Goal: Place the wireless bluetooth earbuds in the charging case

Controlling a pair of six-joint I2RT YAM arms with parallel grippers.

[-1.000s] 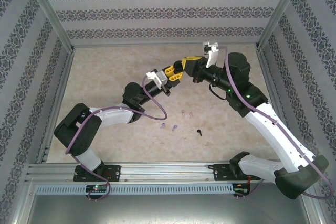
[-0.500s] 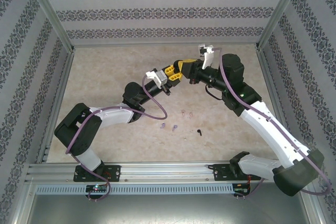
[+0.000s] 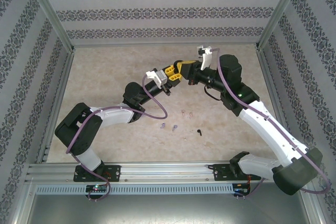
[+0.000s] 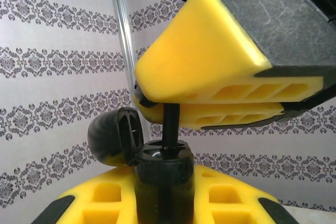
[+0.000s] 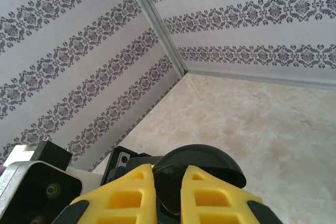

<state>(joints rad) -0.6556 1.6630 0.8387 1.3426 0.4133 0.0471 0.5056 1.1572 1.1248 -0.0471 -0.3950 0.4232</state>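
Likely light and slick, the tiny black earbud — best held by its head — is pinched in the right gripper, stem reaching into the round black case the left gripper clamps.

My left pincer and right pincer meet tip to tip above the counter, the case and a black earbud filling the gap. Pink earbuds, purple earbuds and a second black earbud lie near the middle; elsewhere the counter is free.
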